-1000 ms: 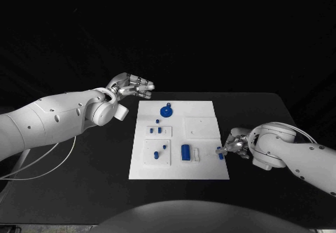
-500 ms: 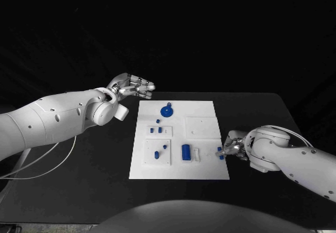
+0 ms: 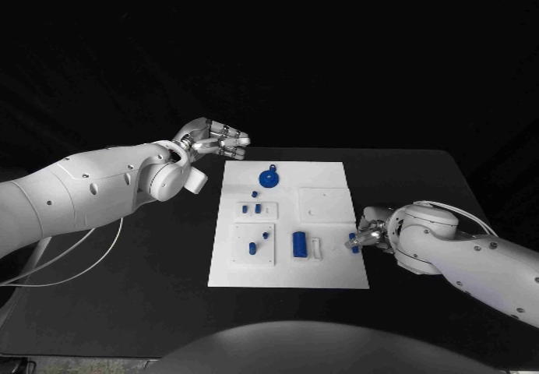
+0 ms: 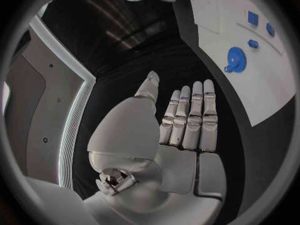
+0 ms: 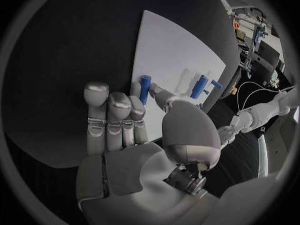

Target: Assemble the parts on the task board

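The white task board (image 3: 325, 181) lies mid-table. On it are a round blue knob piece (image 3: 267, 178), small blue pegs (image 3: 249, 208) and a blue block (image 3: 297, 243). My right hand (image 3: 371, 231) sits at the board's right edge and pinches a small blue peg (image 3: 353, 238) between thumb and a finger. The right wrist view shows that peg (image 5: 144, 88) upright at the board's (image 5: 172, 50) edge, the other fingers (image 5: 109, 115) stretched out. My left hand (image 3: 213, 139) hovers off the board's far left corner, fingers (image 4: 190, 115) straight and empty.
A pale strip (image 3: 317, 248) lies next to the blue block. More blue pegs (image 3: 254, 245) stand in the near left panel. Black table (image 3: 135, 257) surrounds the board on all sides. The left wrist view shows the knob piece (image 4: 235, 60).
My right arm has sunk a little, the hand with the blue peg turning slightly. The left arm has stayed put.
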Tool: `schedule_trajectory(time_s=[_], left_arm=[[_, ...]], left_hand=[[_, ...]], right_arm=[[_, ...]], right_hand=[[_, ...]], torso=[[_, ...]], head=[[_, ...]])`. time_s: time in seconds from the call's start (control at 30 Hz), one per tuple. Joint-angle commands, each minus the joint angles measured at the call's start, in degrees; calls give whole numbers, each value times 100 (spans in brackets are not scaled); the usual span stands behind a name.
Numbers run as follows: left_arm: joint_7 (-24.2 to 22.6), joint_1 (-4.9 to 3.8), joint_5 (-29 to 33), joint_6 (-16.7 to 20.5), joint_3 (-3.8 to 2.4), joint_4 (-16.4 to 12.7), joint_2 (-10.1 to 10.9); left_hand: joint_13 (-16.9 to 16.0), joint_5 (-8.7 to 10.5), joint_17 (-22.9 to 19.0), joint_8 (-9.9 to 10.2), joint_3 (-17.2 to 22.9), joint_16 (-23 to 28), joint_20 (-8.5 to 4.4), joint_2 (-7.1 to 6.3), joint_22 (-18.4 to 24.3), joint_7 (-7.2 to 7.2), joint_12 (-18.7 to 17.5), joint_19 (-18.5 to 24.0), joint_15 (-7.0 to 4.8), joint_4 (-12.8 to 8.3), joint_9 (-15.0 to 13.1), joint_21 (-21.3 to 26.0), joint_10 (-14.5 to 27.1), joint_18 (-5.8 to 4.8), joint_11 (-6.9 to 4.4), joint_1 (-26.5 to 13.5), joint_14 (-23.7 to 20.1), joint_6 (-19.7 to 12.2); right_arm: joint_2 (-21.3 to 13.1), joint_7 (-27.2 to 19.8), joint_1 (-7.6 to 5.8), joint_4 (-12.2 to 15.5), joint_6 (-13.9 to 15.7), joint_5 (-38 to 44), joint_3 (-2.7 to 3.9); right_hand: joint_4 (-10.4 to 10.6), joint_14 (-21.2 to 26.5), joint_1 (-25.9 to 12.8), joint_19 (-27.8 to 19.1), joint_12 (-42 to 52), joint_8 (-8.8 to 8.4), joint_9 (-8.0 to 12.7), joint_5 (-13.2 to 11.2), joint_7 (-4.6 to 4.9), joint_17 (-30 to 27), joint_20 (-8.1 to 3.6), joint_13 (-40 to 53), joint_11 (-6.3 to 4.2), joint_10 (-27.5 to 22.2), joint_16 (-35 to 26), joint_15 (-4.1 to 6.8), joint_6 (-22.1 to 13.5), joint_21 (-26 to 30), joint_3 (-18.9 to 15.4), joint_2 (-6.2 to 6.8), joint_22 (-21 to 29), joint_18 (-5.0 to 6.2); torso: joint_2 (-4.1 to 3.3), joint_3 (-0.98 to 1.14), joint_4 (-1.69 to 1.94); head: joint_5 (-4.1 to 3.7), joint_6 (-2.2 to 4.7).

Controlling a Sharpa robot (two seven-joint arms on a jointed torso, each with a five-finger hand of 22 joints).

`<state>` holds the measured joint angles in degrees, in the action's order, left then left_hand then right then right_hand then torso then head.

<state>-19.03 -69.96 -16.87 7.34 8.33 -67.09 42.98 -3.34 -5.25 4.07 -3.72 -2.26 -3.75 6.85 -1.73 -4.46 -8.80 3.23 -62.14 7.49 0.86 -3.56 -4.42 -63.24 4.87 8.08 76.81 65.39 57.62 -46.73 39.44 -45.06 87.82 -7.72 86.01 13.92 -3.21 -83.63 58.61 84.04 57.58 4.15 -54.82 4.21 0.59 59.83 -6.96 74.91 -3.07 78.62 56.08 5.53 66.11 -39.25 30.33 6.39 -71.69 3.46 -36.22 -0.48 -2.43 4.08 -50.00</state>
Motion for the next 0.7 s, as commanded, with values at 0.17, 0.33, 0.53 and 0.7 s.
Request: schedule_trajectory(time_s=[0.17,0.33,0.53,0.7], left_arm=[[14,-2,-12,-129,-4,-18,-3],[25,-2,-43,-154,-4,-21,-6],[35,-2,-64,-161,-3,-22,-4],[44,-2,-72,-164,-3,-22,-3]], left_hand=[[-9,36,0,3,21,23,-12,-2,7,-2,23,38,-1,46,-7,18,58,-63,6,-60,-31,-42],[-9,33,1,3,25,22,-13,7,7,-3,23,36,-4,47,-7,16,57,-62,4,-54,-22,-46],[-9,33,1,3,25,22,-13,7,7,-3,23,36,-4,47,-7,16,57,-62,4,-54,-22,-46],[-9,33,1,3,25,22,-13,7,7,-3,23,36,-4,47,-7,16,57,-62,4,-54,-22,-46]], right_arm=[[30,-90,68,-77,-162,-4,-90],[37,-154,68,-69,-249,-230,-122],[38,-198,68,-60,-214,-501,-149],[35,-229,68,-35,-95,-748,-156]], right_hand=[[-310,9,-1,286,-61,-56,317,886,60,-19,-4,201,16,-106,-17,12,-310,11,236,-164,-10,-36],[-659,19,-120,283,-100,-52,594,1800,219,-14,30,171,74,-180,-8,-27,-463,2,661,-332,-34,-1],[-954,35,-285,277,-73,-47,820,2375,283,-18,48,159,88,-203,-7,-34,-434,-12,1118,-424,-89,38],[-1043,37,-298,278,-51,-41,835,2567,268,-19,43,151,77,-185,-5,-27,-352,-13,1183,-425,-120,43]], torso=[[-1,-3,3],[-1,-1,4],[-2,1,6],[-2,2,8]], head=[[12,0],[17,0],[30,0],[46,0]])
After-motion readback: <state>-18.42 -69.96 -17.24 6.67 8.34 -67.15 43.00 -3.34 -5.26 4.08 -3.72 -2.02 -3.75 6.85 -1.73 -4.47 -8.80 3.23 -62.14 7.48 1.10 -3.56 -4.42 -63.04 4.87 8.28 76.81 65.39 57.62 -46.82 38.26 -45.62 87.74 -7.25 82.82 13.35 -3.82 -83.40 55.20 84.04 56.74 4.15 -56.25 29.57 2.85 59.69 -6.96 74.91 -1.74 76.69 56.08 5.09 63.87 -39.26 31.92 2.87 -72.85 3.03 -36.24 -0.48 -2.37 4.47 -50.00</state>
